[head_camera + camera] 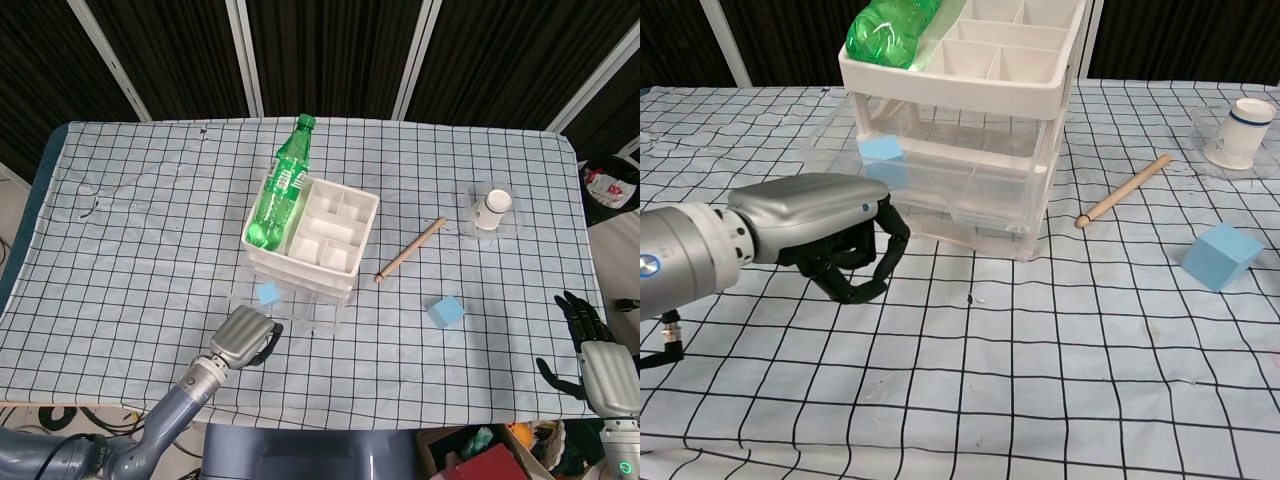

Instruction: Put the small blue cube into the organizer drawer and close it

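A small blue cube (268, 293) (882, 150) lies inside a clear drawer (295, 308) (940, 175) that is pulled out of the white organizer (335, 235) (970, 75). My left hand (247, 338) (830, 232) hovers just in front of the drawer's left front, fingers curled in and holding nothing. It hides part of the drawer front in the chest view. My right hand (590, 350) is off the table's near right corner with fingers spread and empty, seen only in the head view.
A green bottle (282, 190) (890, 28) lies in the organizer's top tray. A larger blue cube (447, 312) (1222, 256), a wooden stick (410, 250) (1125, 190) and a paper cup (492, 208) (1240, 132) lie to the right on the checked cloth (130, 220).
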Robot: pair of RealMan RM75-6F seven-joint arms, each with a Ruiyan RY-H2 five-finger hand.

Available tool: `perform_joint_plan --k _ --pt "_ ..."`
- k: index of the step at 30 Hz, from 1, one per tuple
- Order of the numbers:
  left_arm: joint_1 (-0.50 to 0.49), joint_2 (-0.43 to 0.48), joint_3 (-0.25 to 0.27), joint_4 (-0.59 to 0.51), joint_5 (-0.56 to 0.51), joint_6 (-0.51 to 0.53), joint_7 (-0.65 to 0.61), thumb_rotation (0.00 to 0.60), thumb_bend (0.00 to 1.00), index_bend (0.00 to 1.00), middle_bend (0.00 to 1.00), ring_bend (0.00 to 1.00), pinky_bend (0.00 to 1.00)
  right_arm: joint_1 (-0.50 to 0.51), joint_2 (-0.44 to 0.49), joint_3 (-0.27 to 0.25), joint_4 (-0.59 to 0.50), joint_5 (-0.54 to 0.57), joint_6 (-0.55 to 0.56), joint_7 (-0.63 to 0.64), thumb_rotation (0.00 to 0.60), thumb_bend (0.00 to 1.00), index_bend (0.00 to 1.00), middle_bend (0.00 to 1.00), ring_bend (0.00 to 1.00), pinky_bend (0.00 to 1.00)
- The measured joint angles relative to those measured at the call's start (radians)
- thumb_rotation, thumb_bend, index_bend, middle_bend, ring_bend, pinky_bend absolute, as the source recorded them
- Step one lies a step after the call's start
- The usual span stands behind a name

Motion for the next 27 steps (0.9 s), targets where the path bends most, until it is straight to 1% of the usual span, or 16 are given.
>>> perform_joint_plan --k 3,9,18,27 --pt "-0.013 -0.036 -0.026 0.021 -0.027 0.004 -0.003 0.6 0.42 0.64 1.0 1.0 0.93 0.0 0.0 0.0 0.0 0.0 0.0 0.001 0.6 0.26 0.02 0.0 0.0 0.18" --pt "-0.04 -0.083 -0.061 0.062 -0.043 0.015 -0.004 0.6 0.42 0.64 1.0 1.0 0.93 0.001 0.001 0.0 0.001 0.001 -0.002 0.002 0.6 0.26 0.02 0.0 0.0 0.18" --pt "-0.073 -0.141 -0.1 0.114 -0.092 0.017 -0.009 0.6 0.42 0.63 1.0 1.0 0.93 0.001 0.0 -0.002 0.0 -0.003 -0.001 -0.002 0.6 0.26 0.02 0.0 0.0 0.18" --pt "-0.116 -0.213 -0.138 0.169 -0.107 0.028 -0.004 0.6 0.42 0.63 1.0 1.0 0.93 0.0 0.001 -0.003 0.0 -0.005 0.0 0.002 0.6 0.26 0.02 0.0 0.0 0.18"
